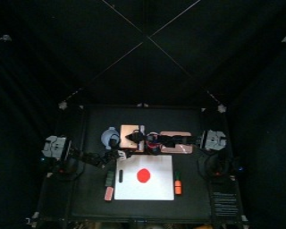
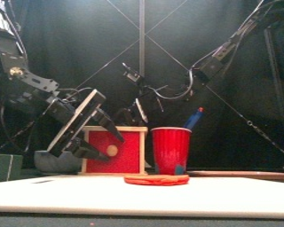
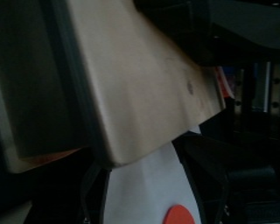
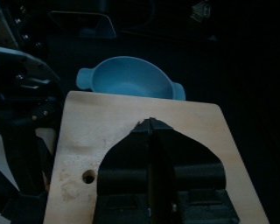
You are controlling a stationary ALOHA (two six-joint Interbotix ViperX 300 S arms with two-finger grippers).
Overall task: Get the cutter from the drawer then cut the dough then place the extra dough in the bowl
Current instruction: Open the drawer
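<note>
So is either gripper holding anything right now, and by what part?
Left gripper is at the red drawer front of the wooden box; grip cannot be told. Right gripper holds nothing: fingers shut, tips on the box top.

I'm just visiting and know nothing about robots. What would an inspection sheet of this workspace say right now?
Surface: black table, with a white cutting board at the front.
Job's things: red dough on the board; wooden box with its red drawer front apparently closed; bowl beside the box; cutter not seen.
Clutter: red cup holding a blue knife.
Grippers: left gripper by the drawer front; right gripper shut, over the box's top.
Cables: nothing seen.
Surroundings: black curtains.
</note>
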